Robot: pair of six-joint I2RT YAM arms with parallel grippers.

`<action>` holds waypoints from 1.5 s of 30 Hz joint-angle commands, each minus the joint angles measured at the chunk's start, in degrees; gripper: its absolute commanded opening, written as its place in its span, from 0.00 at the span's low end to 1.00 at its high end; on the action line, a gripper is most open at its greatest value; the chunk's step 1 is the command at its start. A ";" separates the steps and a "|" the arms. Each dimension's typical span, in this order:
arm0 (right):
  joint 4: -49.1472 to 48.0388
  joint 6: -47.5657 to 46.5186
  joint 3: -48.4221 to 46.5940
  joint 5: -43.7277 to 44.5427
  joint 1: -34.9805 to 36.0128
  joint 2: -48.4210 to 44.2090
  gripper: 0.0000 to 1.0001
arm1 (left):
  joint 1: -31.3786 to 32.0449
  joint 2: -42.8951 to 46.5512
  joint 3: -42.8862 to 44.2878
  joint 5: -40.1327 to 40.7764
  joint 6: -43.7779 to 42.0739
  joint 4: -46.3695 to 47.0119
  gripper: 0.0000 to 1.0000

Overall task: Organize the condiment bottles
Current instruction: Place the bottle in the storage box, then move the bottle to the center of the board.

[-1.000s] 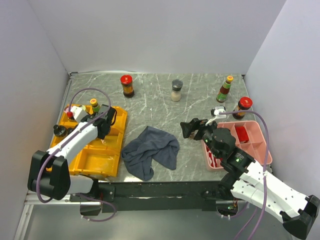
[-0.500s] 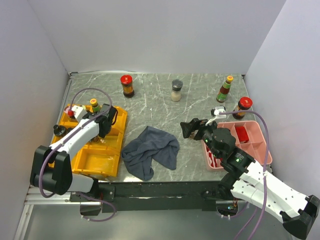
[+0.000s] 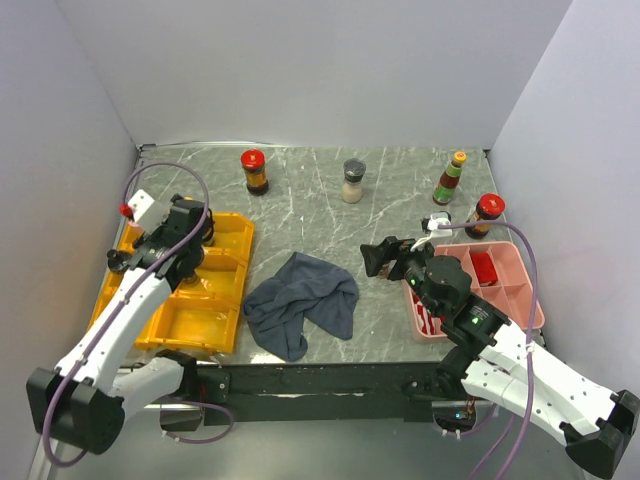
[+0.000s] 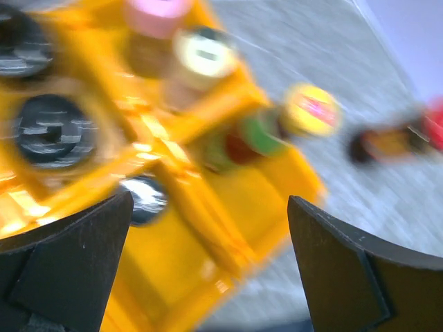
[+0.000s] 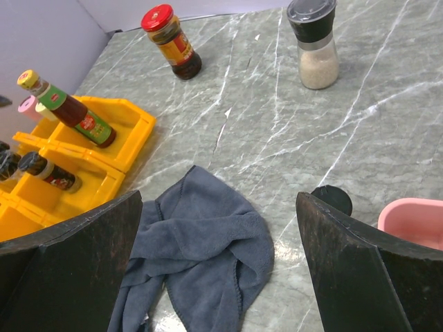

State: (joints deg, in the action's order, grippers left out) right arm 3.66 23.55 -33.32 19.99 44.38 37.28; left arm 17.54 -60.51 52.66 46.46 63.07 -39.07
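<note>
My left gripper (image 3: 192, 222) hangs open over the far end of the yellow tray (image 3: 205, 300), nothing between its jaws (image 4: 208, 277). Its blurred wrist view shows condiment bottles in the tray: a yellow-capped, green-necked bottle (image 4: 304, 114), a pink cap (image 4: 159, 8), a pale-green cap (image 4: 203, 52) and black caps (image 4: 48, 131). On the table stand a red-capped jar (image 3: 254, 171), a grey-capped grinder (image 3: 353, 181), a yellow-capped bottle (image 3: 451, 178) and another red-capped jar (image 3: 487, 213). My right gripper (image 3: 385, 258) is open and empty above the table by the pink tray (image 3: 520, 300).
A dark grey cloth (image 3: 302, 300) lies crumpled between the two trays, under my right gripper's view (image 5: 201, 256). A small black round thing (image 5: 331, 199) sits on the marble beside the pink tray's corner (image 5: 412, 221). Grey walls close in the table on three sides.
My left gripper has opened, letting go of the yellow-capped bottle in the yellow tray, and has risen and moved slightly farther out over the tray. The right arm has not moved.
</note>
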 commanded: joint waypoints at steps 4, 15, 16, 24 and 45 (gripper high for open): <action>0.11 2.80 -1.13 4.43 -0.08 2.09 1.00 | 0.74 3.56 -1.95 -24.72 -20.34 19.29 0.99; 17.07 10.90 -9.92 16.23 -1.05 17.03 1.00 | 12.59 -1.80 2.09 -35.73 -29.84 25.10 0.99; 18.13 11.42 -9.92 15.70 -2.27 18.43 0.99 | 13.13 -1.98 2.53 -35.73 -29.85 25.01 0.99; 15.59 6.95 -11.94 9.46 -7.46 24.23 0.77 | 14.36 0.57 0.77 -31.00 -28.53 23.08 0.99; 11.45 4.49 -15.01 2.33 -11.42 37.16 0.52 | 14.36 14.37 -2.57 -30.29 -27.56 20.35 0.99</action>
State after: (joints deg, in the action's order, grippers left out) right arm 17.28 28.95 -44.47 21.74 33.06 72.97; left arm 31.81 -46.59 51.37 14.94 35.33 -19.73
